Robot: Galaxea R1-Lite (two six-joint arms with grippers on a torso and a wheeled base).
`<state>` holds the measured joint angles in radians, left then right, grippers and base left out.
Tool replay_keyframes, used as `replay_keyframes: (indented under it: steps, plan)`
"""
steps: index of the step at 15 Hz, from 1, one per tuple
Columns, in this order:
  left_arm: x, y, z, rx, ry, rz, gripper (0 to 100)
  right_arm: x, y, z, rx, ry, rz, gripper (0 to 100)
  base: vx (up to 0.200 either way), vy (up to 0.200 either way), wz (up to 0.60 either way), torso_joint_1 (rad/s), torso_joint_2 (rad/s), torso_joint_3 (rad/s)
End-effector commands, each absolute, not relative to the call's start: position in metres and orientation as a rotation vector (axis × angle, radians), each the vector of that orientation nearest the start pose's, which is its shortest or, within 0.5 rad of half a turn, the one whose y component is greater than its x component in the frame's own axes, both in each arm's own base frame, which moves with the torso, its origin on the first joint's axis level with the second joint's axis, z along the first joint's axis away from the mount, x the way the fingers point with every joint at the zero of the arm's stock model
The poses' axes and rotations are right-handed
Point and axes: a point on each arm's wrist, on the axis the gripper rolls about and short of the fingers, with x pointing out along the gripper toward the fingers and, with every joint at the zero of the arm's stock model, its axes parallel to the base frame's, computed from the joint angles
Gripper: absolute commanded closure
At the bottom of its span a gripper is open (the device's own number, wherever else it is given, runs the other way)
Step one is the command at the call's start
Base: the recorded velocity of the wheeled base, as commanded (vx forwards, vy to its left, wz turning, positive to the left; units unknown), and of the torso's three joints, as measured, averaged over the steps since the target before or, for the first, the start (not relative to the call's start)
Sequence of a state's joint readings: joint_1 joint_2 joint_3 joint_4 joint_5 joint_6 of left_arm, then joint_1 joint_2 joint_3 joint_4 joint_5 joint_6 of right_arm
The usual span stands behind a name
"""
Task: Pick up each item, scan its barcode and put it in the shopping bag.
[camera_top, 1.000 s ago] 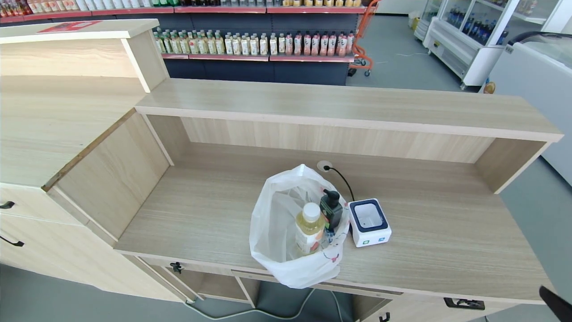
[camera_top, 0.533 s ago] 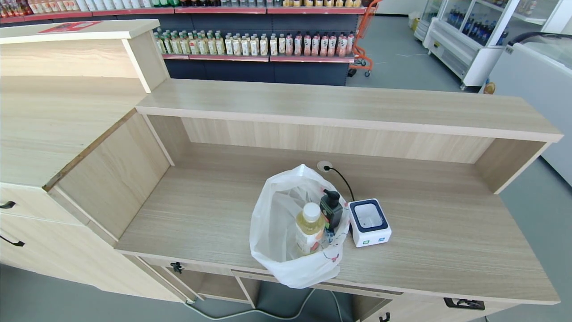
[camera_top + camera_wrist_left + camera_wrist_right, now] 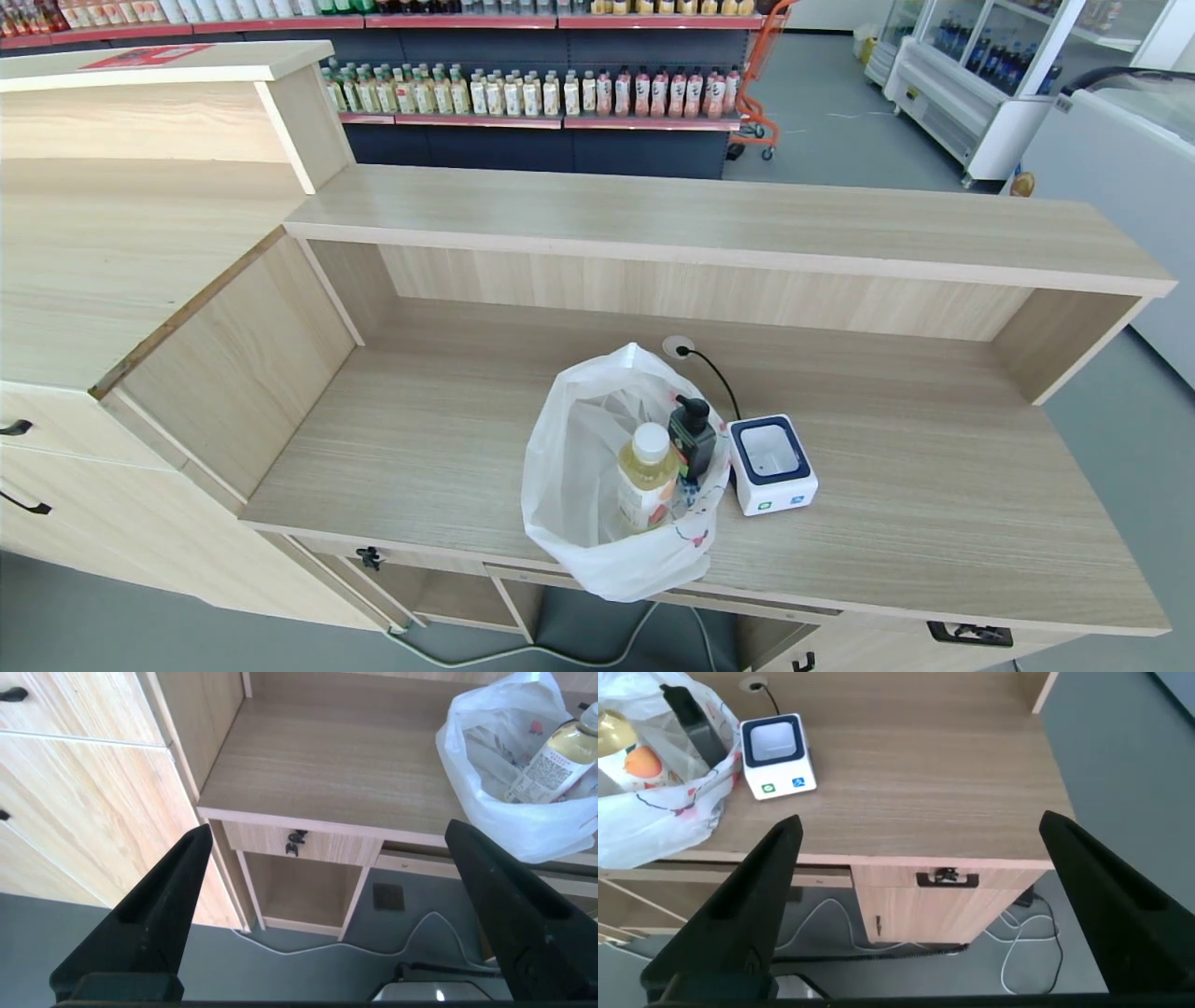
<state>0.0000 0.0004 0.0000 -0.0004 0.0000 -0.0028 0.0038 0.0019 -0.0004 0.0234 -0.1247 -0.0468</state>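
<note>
Both items are in the bag point(image 3: 560, 467): a yellow bottle point(image 3: 646, 476) stands upright, and a dark pump bottle point(image 3: 692, 439) stands behind it against the bag's right wall. No item lies loose on the counter point(image 3: 934, 523), so I judge the task is at its end or very near it.

The left hand point(image 3: 327, 829) hangs released, fingers spread wide and gripping nothing, out in front of the counter's front left corner and higher than its top. The right hand point(image 3: 922, 819) is equally spread and unladen, off the front edge toward the right end.

The step now is probably a check and a clean retreat. To do it well, keep both hands away from the bag. It sits at the middle of the front edge with its belly bulging over, so a brush from below could tip it off.

The scanner point(image 3: 771, 464) is just beside the bag on the right, and its cable point(image 3: 714, 373) runs to the back. The best room for an arm is between the scanner and the right end wall. At the back, an overhanging shelf point(image 3: 709, 224) limits height.
</note>
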Motion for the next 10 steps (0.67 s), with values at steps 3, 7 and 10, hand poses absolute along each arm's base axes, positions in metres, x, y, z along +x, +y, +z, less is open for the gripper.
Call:
replay_keyframes:
  steps: [3, 7, 10]
  plan:
    - [-0.0228, 0.0, 0.0756, -0.003, -0.002, 0.0, 0, -0.023, -0.0029, 0.0722, -0.048, 0.035, -0.123, 0, 0.0, 0.0, 0.0, 0.0, 0.0, 0.0]
    - [-0.0228, 0.0, 0.0756, -0.003, -0.002, 0.0, 0, -0.023, -0.0029, 0.0722, -0.048, 0.035, -0.123, 0, 0.0, 0.0, 0.0, 0.0, 0.0, 0.0]
    - [-0.0228, 0.0, 0.0756, -0.003, -0.002, 0.0, 0, -0.023, -0.0029, 0.072, -0.048, 0.037, -0.123, 0, 0.0, 0.0, 0.0, 0.0, 0.0, 0.0]
